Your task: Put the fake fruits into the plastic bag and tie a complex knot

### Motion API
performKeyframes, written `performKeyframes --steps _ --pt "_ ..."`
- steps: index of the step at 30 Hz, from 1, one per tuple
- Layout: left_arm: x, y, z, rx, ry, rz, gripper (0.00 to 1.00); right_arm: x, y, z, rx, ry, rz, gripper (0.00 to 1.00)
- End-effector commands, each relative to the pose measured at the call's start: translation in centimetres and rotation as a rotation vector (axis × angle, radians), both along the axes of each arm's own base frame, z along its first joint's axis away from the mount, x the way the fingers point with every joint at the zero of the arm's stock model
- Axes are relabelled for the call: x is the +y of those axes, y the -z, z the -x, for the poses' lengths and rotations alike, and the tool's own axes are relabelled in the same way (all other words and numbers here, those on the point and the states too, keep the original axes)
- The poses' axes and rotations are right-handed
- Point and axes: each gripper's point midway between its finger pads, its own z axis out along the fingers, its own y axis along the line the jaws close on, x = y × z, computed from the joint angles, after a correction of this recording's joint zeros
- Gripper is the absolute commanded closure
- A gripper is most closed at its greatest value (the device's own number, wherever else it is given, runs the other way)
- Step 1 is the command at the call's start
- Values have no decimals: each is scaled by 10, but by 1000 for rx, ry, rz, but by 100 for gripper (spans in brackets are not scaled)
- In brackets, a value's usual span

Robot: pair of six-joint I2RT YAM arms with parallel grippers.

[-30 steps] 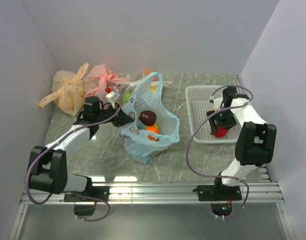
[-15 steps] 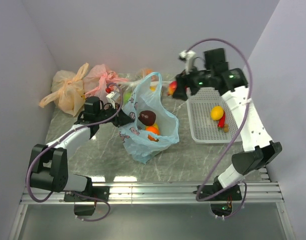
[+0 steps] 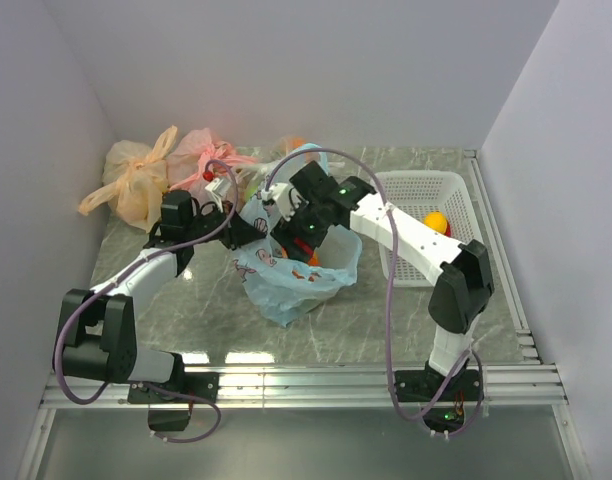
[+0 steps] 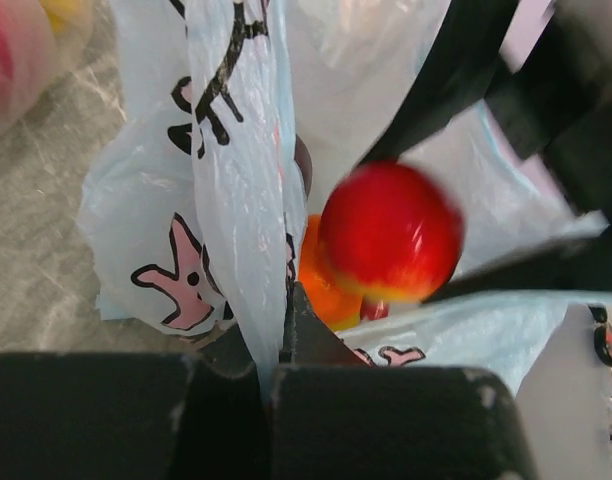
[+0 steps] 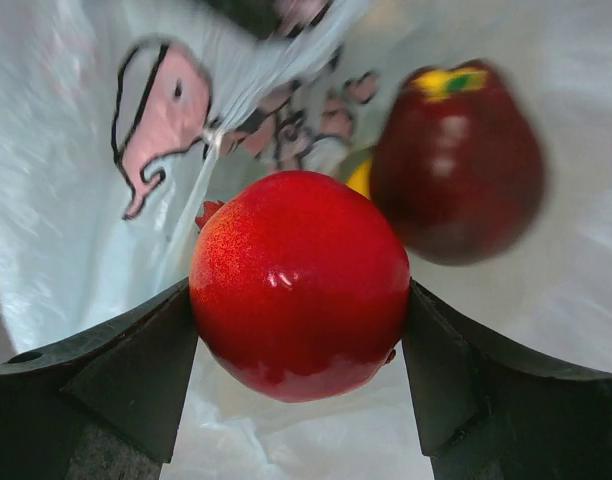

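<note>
Top view, light blue plastic bag point(image 3: 286, 285): stands on the grey marbled worktop point(image 3: 386, 320), between the two arms, with its mouth open upward.
Top view, left hand point(image 3: 252, 233): closed on the bag's left rim.
Top view, right hand point(image 3: 302, 236): reaches over the bag's mouth, pointing down into it. What it carries is hard to make out from here.
Top view, white basket point(image 3: 418, 181): sits to the right of the bag and holds one yellow-orange fruit point(image 3: 436, 221) and a small red item beside it.
Top view, other bags: a pink bag point(image 3: 198, 150) and a tan bag point(image 3: 136, 185) lie at the back left.

Left wrist view, left hand: the fingers are pressed together, with a fold of the printed blue film pinched between them.
Left wrist view, red fruit point(image 4: 389, 245): held between the right hand's dark fingers inside the bag's opening, above an orange fruit point(image 4: 321, 292).

Right wrist view, right hand: clamped on the red fruit, one finger on each side of it.
Right wrist view, bag's inside: a dark purple-brown fruit point(image 5: 456, 160) lies below the red one, and a yellow piece point(image 5: 358, 176) shows just beside it.
</note>
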Motion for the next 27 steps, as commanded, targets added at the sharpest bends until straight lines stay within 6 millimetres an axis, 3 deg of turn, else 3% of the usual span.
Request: performKeyframes --steps 1,3,7,8,10,14,16,17,19,20,23,25,26,27 --pt "2 -27 -3 -83 19 53 100 10 -7 11 -30 -47 -3 31" --pt "1 -27 -3 -82 19 57 100 18 -21 29 13 -105 -73 3" --pt "2 -24 -3 -79 17 48 99 16 -73 35 -57 -114 -202 1" --pt "3 -23 -3 -77 15 47 99 9 -92 30 -99 -96 -241 1" --pt "3 -20 -3 -75 18 43 99 1 -110 25 -130 -73 -276 1" --pt "3 -17 -3 -72 17 41 99 -34 -137 9 -170 11 -321 0" --pt "3 -17 -3 -73 17 39 99 -64 -142 -12 -188 114 -322 0" --pt "3 -17 -4 -73 15 38 100 -78 -142 -22 -199 168 -319 0" --pt "3 -18 -4 -85 17 32 99 -128 -130 -53 -246 348 -240 0" --pt "4 -17 -4 -81 16 29 99 -144 -122 -65 -258 413 -214 0" --pt "4 -16 -4 -83 14 22 99 -216 -81 -92 -214 651 -67 2" --pt "5 -14 -5 -81 9 17 99 -251 -52 -100 -161 756 3 1" --pt "5 -13 -5 -79 8 13 99 -281 -42 -108 -160 846 40 1" --pt "6 -11 -6 -76 2 8 99 -295 -29 -109 -142 883 71 0"
